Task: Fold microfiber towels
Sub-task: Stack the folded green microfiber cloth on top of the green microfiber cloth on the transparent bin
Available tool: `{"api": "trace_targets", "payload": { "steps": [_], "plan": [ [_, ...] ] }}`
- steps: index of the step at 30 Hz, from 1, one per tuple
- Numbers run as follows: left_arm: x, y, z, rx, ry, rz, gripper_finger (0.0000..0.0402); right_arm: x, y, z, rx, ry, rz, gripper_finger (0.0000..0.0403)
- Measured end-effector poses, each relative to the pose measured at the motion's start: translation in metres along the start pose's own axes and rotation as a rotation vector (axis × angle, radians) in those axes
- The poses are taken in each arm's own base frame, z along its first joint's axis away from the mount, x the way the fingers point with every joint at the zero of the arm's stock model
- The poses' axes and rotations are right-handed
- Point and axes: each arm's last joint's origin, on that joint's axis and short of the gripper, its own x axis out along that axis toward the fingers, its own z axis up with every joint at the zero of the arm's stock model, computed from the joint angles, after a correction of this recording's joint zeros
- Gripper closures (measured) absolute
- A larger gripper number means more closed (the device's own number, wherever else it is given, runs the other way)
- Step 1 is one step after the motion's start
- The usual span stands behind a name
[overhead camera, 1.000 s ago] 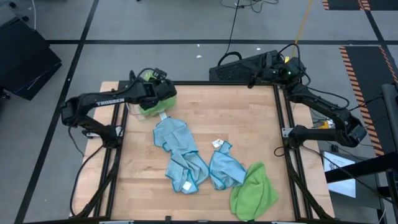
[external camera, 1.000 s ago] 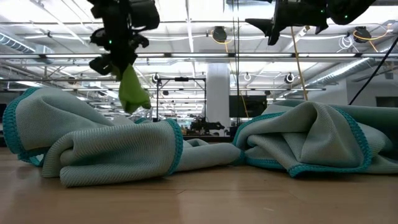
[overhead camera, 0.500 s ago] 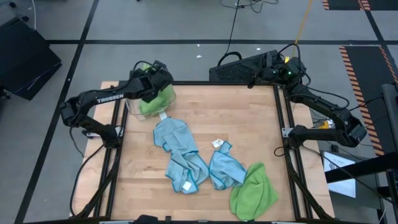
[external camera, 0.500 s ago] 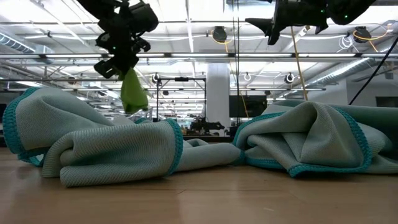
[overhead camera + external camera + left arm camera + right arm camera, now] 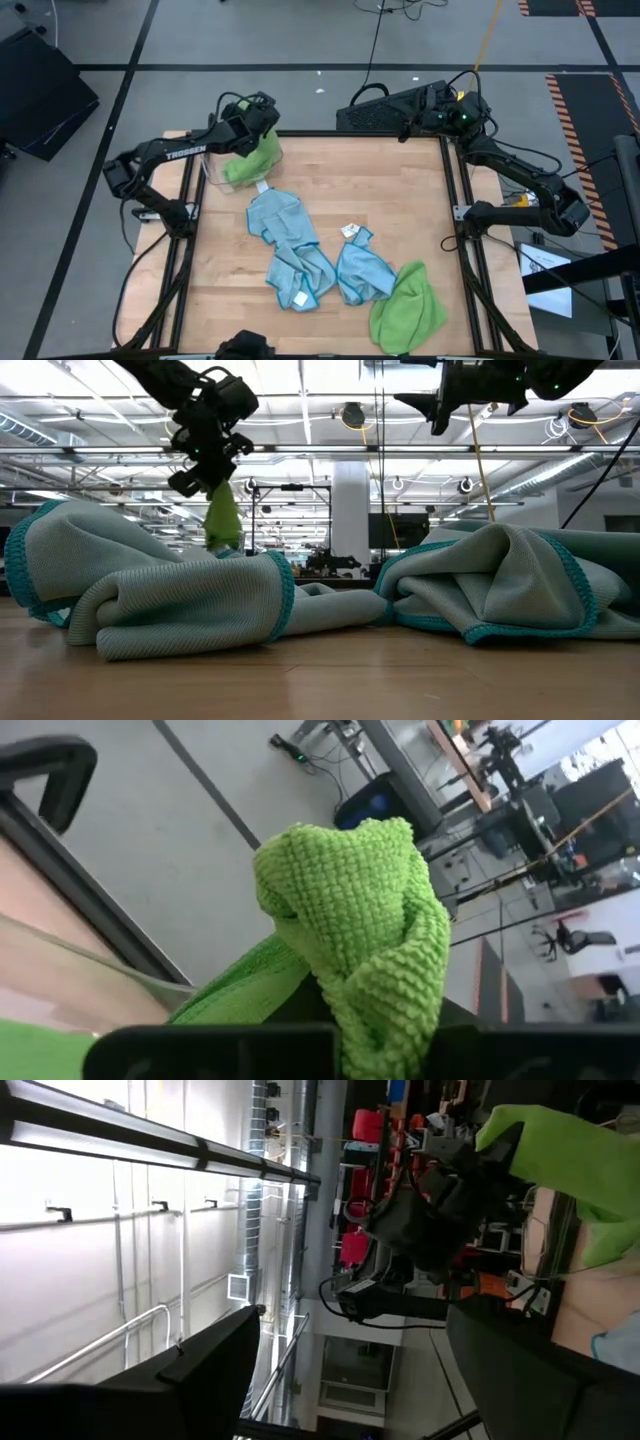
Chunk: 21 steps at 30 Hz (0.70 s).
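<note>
Left wrist view: jaws clamp green towel (image 5: 360, 920).

Lime green towel (image 5: 252, 160), blue towels (image 5: 285, 240)

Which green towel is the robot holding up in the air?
The lime green towel pinched in the left gripper at the table's far left corner; the other green towel lies crumpled on the table.
</note>
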Motion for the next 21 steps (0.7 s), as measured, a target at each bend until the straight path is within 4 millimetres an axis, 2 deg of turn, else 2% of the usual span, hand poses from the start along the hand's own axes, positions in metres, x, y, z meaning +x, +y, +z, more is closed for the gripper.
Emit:
{"api": "trace_targets", "payload": {
  "steps": [3, 13, 16, 21],
  "plan": [
    [0.0, 0.008, -0.001, 0.073, 0.026, 0.062, 0.0391, 0.0, 0.002, 0.0, -0.014, 0.002, 0.018, 0.0091],
    [-0.012, 0.03, -0.006, 0.076, 0.047, 0.206, 0.0389, 0.0, 0.003, 0.0, -0.016, 0.001, 0.022, 0.0091],
    [-0.015, 0.029, -0.008, 0.037, 0.046, 0.193, 0.0391, 0.0, 0.003, 0.0, -0.016, 0.001, 0.022, 0.0091],
    [-0.012, 0.013, -0.008, -0.04, -0.01, 0.073, 0.0391, 0.0, 0.001, 0.0, -0.008, -0.018, 0.013, 0.0091]
  ]
}}
